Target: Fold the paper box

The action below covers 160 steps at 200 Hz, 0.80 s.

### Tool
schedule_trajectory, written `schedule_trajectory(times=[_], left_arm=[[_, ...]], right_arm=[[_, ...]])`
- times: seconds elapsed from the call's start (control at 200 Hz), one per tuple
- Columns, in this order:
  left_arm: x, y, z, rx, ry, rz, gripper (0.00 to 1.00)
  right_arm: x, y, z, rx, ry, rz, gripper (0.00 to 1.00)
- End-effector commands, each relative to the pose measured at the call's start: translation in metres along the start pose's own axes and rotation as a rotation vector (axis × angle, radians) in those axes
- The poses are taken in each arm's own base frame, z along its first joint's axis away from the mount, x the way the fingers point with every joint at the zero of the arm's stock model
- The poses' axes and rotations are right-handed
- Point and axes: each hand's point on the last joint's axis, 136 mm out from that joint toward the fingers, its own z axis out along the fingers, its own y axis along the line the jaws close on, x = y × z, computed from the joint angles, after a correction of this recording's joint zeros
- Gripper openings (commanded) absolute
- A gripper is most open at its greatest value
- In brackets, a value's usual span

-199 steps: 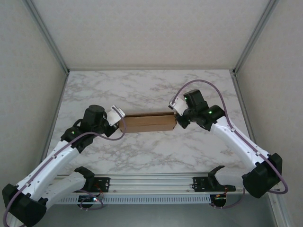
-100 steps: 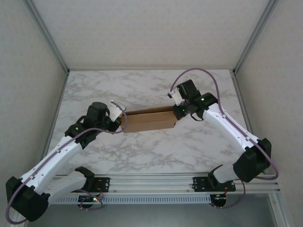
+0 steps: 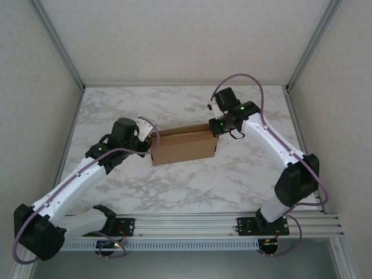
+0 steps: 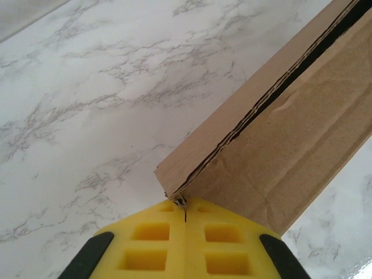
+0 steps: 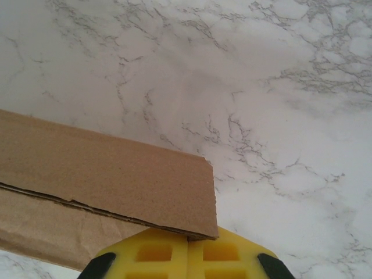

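The paper box [image 3: 183,146] is a brown folded cardboard mailer held between the two arms over the marble table [image 3: 192,186]. Its broad face is turned toward the top camera. My left gripper [image 3: 150,141] is shut on the box's left end. In the left wrist view the yellow fingers [image 4: 145,244] meet with the corner of the paper box [image 4: 290,116] pinched between their tips. My right gripper [image 3: 217,128] is shut on the right end. In the right wrist view the edge of the paper box [image 5: 116,168] runs into the closed yellow fingers [image 5: 226,256].
Grey walls and metal frame posts [image 3: 64,52] bound the table on the left, right and back. A rail [image 3: 192,224] with the arm bases runs along the near edge. Bare marble lies in front of and behind the box.
Both arms have moved further from their bases with the box. The box has tipped, so more of its broad face shows than a second ago.
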Motion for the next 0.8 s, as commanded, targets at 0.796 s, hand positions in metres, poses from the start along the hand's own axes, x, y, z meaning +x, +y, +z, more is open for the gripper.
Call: schedule_trajectory(times=[0.796], left_arm=[[-0.050,0.000,-0.015,0.072,-0.104,-0.175,0.00]], right_arm=[[0.028,0.024,0.003,-0.090,0.059,-0.051,0.00]])
